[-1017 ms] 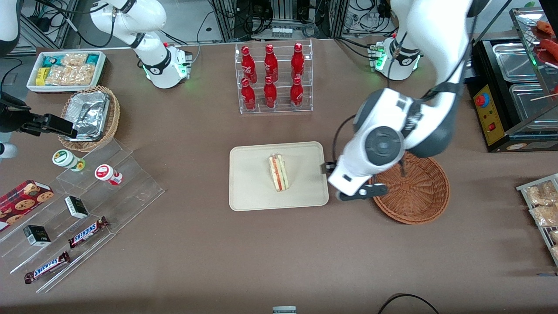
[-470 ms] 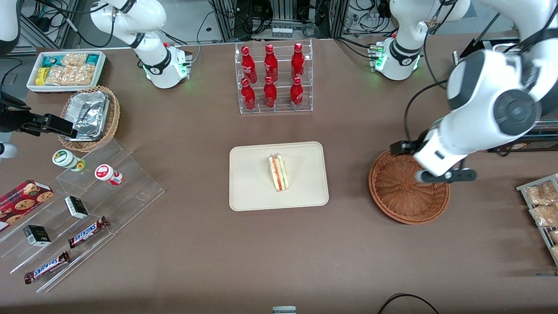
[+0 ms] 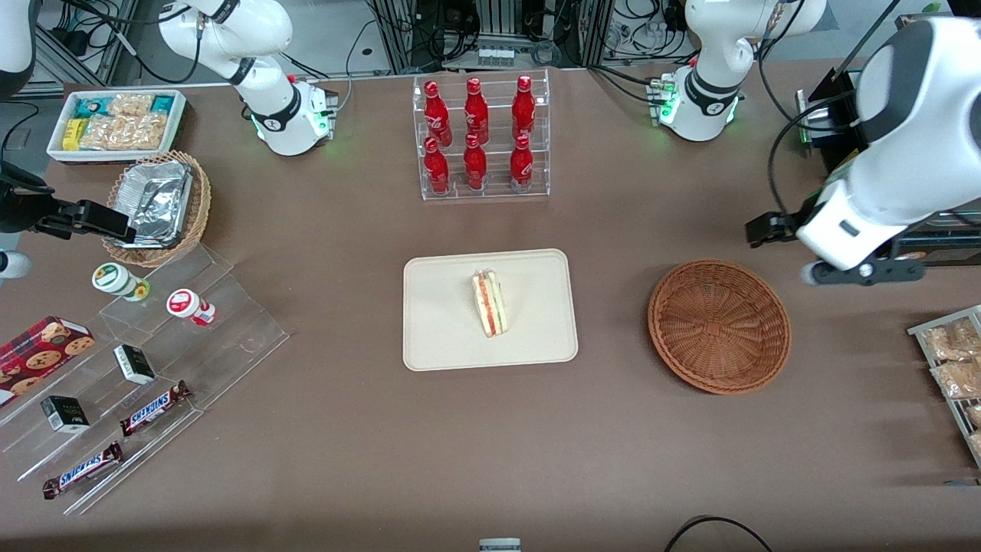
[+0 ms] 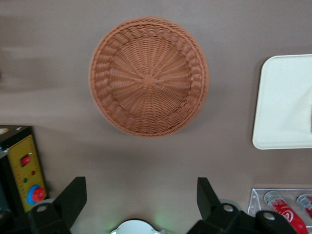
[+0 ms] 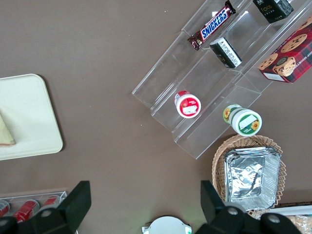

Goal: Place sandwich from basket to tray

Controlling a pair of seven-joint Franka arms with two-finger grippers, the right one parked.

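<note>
Sandwich (image 3: 490, 304) lies on the tray (image 3: 444, 337), close to the tray's middle, with its striped cut edge of red, orange and green facing up. It has nothing touching it. The tray sits flat on the brown desk (image 3: 490, 445), nearer to the front camera than the clear rack of red bottles (image 3: 480, 136). The basket (image 3: 719, 326) sits on the desk beside the tray, toward the working arm's end, and a strip of bare desk lies between the two. The basket has nothing in it. The gripper (image 4: 140, 204) hangs high over the desk, farther from the front camera than the basket and well apart from the sandwich. Its two black fingers (image 4: 73, 197) are spread wide and hold nothing. Under it is bare desk, with a yellow panel with a red button (image 4: 27, 168) just beside it.
</note>
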